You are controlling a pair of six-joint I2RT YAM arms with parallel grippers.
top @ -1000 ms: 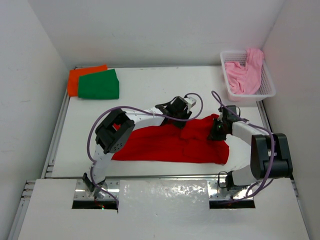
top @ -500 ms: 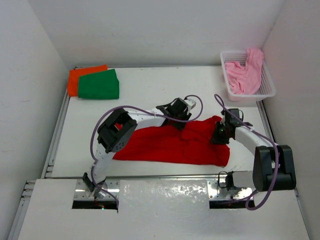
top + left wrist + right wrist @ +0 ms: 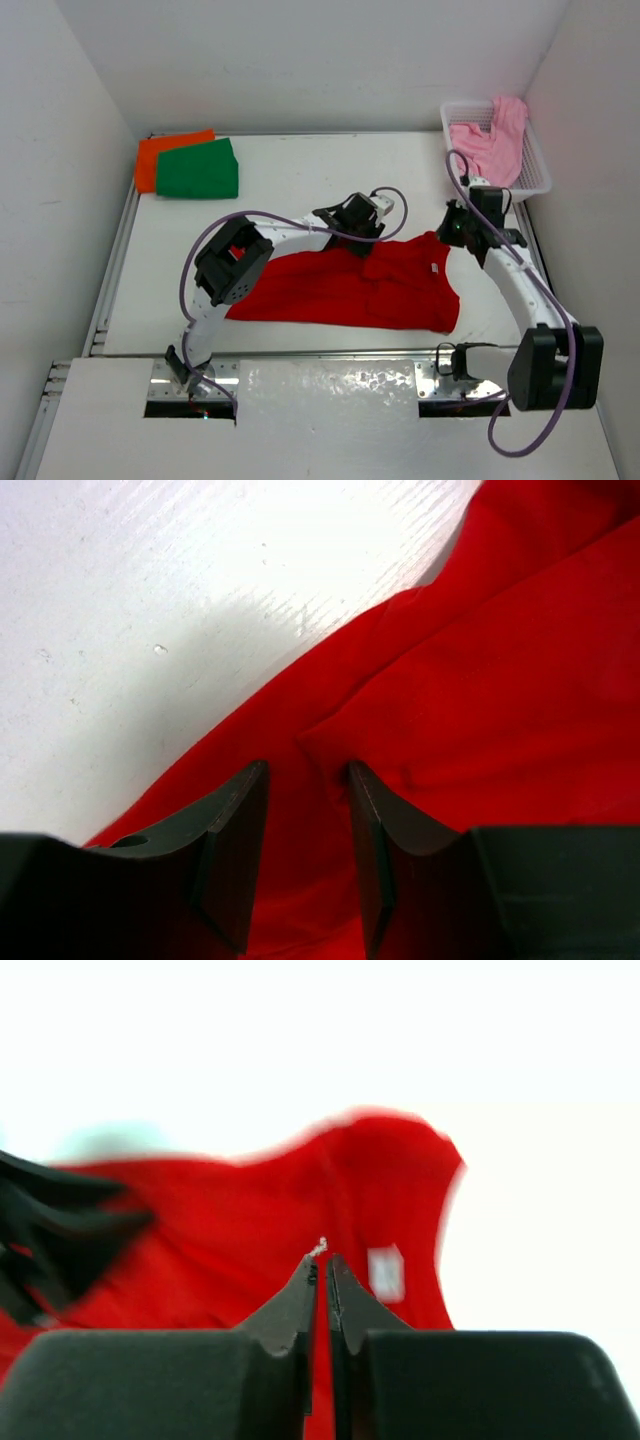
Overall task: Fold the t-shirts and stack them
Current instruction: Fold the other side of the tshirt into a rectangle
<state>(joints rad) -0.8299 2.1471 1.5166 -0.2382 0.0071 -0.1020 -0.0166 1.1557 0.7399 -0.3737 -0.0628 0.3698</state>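
While the soft red shirt [image 3: 340, 290] lies spread and wrinkled across the middle of the smooth white tabletop [image 3: 300, 180], the left tool [image 3: 308, 775] sits at its far edge. Its dark, wedge-shaped fingers stand part-way apart over a crease, with no cloth clearly pinched. Just off the shirt's far right corner, the right tool [image 3: 322, 1260] has its tapered fingers pressed almost together and grips nothing that shows. At the far left, the flat-folded green shirt [image 3: 200, 170] overlaps the orange shirt [image 3: 160, 152]. A limp pink shirt [image 3: 485, 150] drapes over the white lattice basket [image 3: 500, 193] at the far right.
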